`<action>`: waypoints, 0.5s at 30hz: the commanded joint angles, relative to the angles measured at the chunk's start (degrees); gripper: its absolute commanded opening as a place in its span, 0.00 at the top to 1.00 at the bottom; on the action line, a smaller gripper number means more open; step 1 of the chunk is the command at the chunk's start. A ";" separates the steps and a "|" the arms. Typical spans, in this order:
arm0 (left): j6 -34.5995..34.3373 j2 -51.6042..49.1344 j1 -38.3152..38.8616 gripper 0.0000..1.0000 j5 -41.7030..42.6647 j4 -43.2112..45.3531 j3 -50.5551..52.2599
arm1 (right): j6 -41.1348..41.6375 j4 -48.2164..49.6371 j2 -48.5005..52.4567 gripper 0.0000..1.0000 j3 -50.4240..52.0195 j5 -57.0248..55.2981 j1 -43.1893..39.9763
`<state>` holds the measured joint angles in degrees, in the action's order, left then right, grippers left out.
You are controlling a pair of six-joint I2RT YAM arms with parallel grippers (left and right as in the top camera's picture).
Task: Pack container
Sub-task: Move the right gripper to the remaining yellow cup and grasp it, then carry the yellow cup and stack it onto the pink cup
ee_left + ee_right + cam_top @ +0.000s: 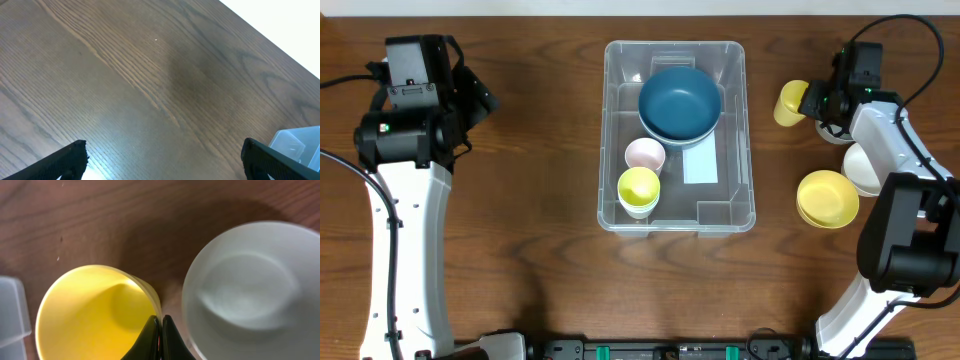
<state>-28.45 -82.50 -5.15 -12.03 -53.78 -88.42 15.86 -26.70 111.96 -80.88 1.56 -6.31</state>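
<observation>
The clear container (611, 120) stands mid-table and holds a blue bowl (680, 103), a pink cup (645, 155) and a yellow-green cup (639, 188) beside its white label (700, 165). To its right, a yellow cup (788, 103) stands upright. My right gripper (161, 321) is shut on the rim of this yellow cup (95, 315), one finger inside and one outside. A white bowl (250, 285) sits right beside it. My left gripper (165, 157) hangs open over bare wood at the far left, holding nothing. A corner of the container (297, 142) shows at its right.
On the right side sit a yellow bowl (827, 198) and a white bowl (863, 168), close to the right arm. Another white bowl (835, 133) lies partly hidden under the right wrist. A corner of the container (10, 310) shows left of the yellow cup.
</observation>
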 commanded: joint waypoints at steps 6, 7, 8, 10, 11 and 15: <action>0.35 0.09 -0.09 0.02 -0.66 -0.17 -0.85 | -3.10 -7.13 -12.83 0.99 -5.99 1.27 4.28; 0.35 0.09 -0.09 0.02 -0.66 -0.17 -0.85 | -3.13 -7.89 -14.45 0.99 -6.08 1.29 4.81; 0.35 0.09 -0.09 0.02 -0.66 -0.17 -0.85 | -3.10 -8.81 -16.44 0.99 -6.10 1.29 5.53; 0.35 0.09 -0.09 0.02 -0.63 -0.17 -0.85 | -3.10 -10.49 -19.91 0.99 -6.08 1.40 7.23; 0.35 0.09 -0.09 0.02 -0.63 -0.17 -0.85 | -3.34 -11.43 -21.77 0.99 -6.08 1.70 8.41; 0.35 0.09 -0.09 0.02 -0.63 -0.17 -0.85 | -4.83 -13.99 -27.19 0.99 -6.08 1.70 15.32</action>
<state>-28.45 -82.50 -5.15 -12.03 -53.78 -88.42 12.82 -39.75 86.94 -86.26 2.59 4.89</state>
